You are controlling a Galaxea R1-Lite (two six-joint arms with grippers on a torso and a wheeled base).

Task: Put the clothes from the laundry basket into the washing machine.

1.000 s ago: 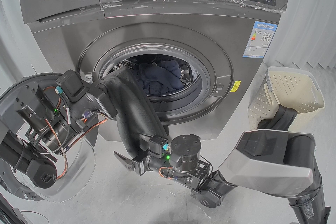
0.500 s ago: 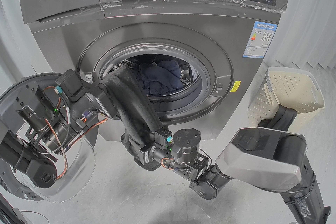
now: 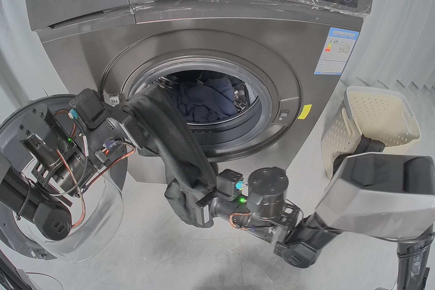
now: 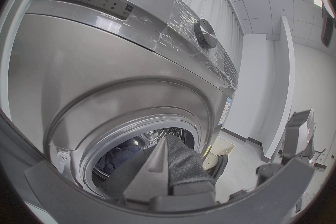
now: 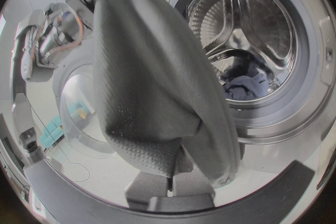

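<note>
A long dark grey garment [image 3: 176, 146] hangs in front of the washing machine [image 3: 290, 91], held at both ends. My left gripper [image 3: 136, 116] is shut on its upper end at the left rim of the drum opening; the cloth [image 4: 182, 165] lies pinched between the fingers. My right gripper [image 3: 201, 209] is shut on the lower end, below the opening and close above the floor, with the fabric [image 5: 147, 77] draped over it. Navy clothes [image 3: 206, 100] lie inside the drum. The cream laundry basket [image 3: 385, 123] stands to the right of the machine.
The machine's round door [image 3: 104, 223] is swung open to the left, behind my left arm. My right arm's grey upper link [image 3: 385, 195] stands in front of the basket. Bare grey floor [image 3: 149, 254] lies beneath the garment.
My right gripper, open beside the garment's lower end a second ago, has shut on it and drawn it to the right. The left gripper has stayed almost still with its end.
</note>
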